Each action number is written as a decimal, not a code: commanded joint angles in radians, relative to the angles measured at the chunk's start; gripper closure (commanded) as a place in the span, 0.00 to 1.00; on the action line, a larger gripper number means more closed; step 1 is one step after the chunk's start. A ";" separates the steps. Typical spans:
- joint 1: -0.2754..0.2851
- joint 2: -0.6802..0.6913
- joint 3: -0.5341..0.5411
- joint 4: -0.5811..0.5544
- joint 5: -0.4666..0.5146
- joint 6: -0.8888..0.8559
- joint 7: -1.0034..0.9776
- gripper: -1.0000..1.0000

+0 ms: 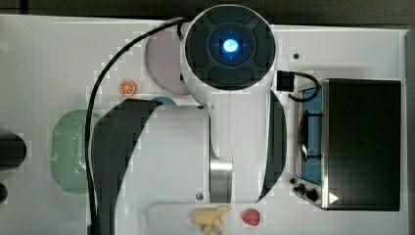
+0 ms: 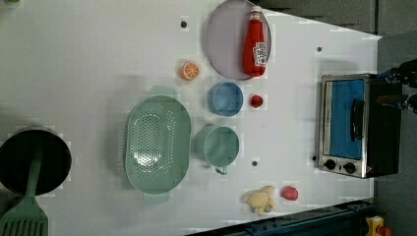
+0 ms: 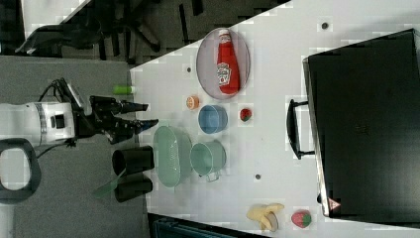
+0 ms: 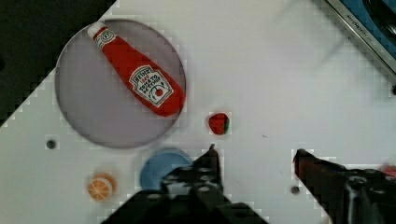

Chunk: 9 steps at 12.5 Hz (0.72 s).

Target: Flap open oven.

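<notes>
Left view: boxy oven [image 2: 358, 126] (blue-tinted glass door, dark bar handle).

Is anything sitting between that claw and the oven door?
Nothing visible does. The open end effector hangs above bare table; the strawberry lies off to the side, and the oven door's front is clear.

A white table [image 2: 98, 59] spread across most of the left view, dotted with small dark holes [image 2: 183, 23]. Beyond its edge in the right view lay grey floor [image 3: 59, 208], and dark chair legs [image 3: 143, 20] stood near the right view's top. A dark strip [image 1: 98, 7] ran along the top view's top. Light fell even and bright, with soft shadows.
</notes>
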 commanded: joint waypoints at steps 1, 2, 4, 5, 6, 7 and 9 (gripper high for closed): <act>-0.015 -0.302 -0.062 -0.166 0.012 -0.142 0.025 0.21; -0.015 -0.302 -0.062 -0.166 0.012 -0.142 0.025 0.10; -0.015 -0.302 -0.062 -0.166 0.012 -0.141 0.025 0.00; -0.015 -0.302 -0.062 -0.166 0.012 -0.141 0.025 0.00; -0.015 -0.302 -0.062 -0.166 0.012 -0.141 0.025 0.00; -0.015 -0.302 -0.062 -0.166 0.012 -0.142 0.025 0.00; -0.015 -0.302 -0.062 -0.166 0.012 -0.142 0.025 0.17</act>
